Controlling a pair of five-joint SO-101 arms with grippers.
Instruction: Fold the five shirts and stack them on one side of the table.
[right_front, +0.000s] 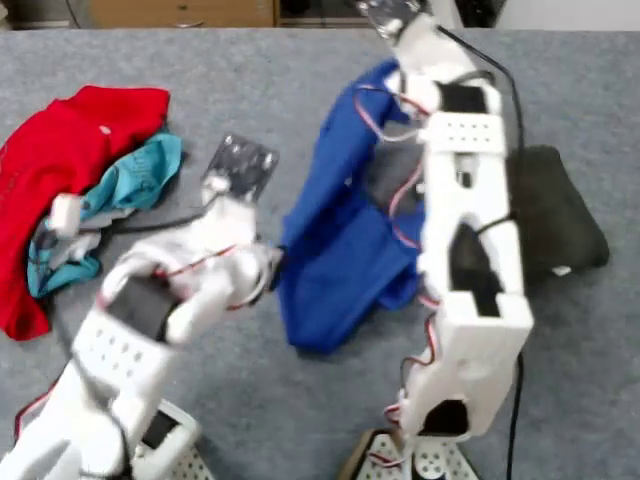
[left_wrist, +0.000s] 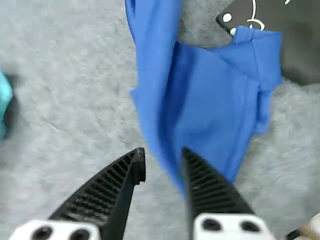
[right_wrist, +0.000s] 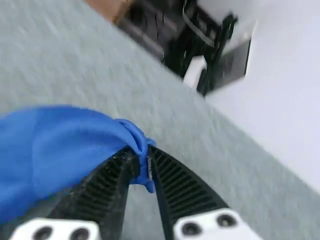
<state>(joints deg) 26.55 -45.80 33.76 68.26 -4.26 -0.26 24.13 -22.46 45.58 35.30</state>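
Observation:
A blue shirt (right_front: 340, 225) hangs crumpled over the middle of the grey table, lifted at its far end. My right gripper (right_wrist: 142, 162) is shut on a bunched fold of the blue shirt (right_wrist: 55, 145); from above, the right gripper (right_front: 393, 75) is at the shirt's far top corner. My left gripper (left_wrist: 162, 162) stands open, raised, at the near edge of the blue shirt (left_wrist: 210, 100), with the cloth's hem against one finger (left_wrist: 200, 175). From above, the left gripper (right_front: 266, 268) sits by the shirt's left side.
A red shirt (right_front: 60, 160) and a teal shirt (right_front: 135, 180) lie heaped at the table's left. A black shirt (right_front: 560, 215) lies flat at the right, partly under the right arm (right_front: 470, 230). Bare grey table (right_front: 250, 90) shows at the back and front.

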